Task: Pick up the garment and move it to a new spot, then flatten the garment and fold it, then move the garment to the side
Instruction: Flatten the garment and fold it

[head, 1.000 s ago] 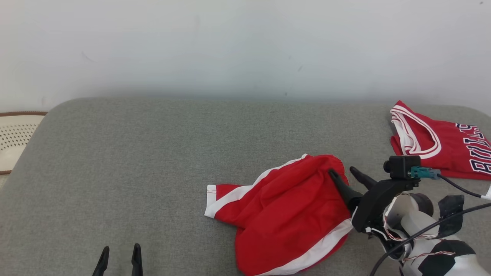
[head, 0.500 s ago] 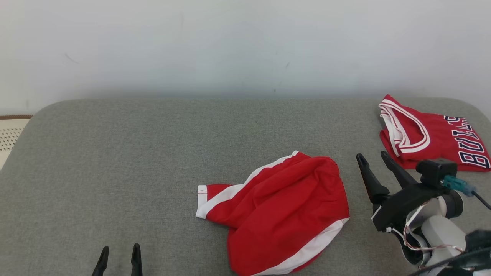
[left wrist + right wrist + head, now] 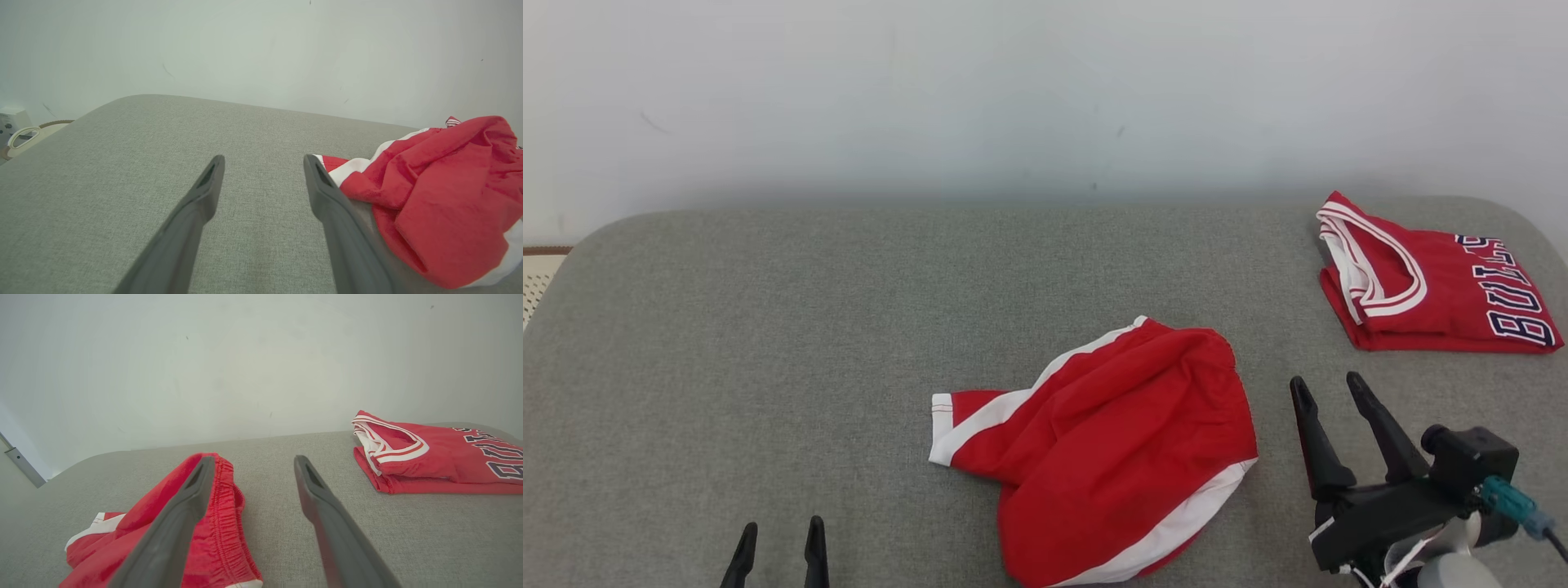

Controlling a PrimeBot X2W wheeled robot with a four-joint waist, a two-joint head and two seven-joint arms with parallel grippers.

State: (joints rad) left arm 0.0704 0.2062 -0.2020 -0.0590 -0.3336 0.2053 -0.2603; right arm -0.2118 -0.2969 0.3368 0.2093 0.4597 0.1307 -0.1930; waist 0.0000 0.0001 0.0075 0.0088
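The right gripper (image 3: 1325, 381) stands with its jaws spread wide and nothing between them, just beside the right edge of the red shorts (image 3: 1111, 441) and clear of the fabric. The left gripper (image 3: 782, 527) is likewise spread and empty, well apart from the shorts on their left, over the grey cushion (image 3: 809, 327). The shorts lie crumpled on the cushion, with white side stripes showing and the elastic waistband toward the right gripper. Farther right of the shorts, toward the white wall (image 3: 1013, 98), a folded red jersey (image 3: 1429, 286) with white trim and dark lettering rests on the same cushion, apart from the shorts.
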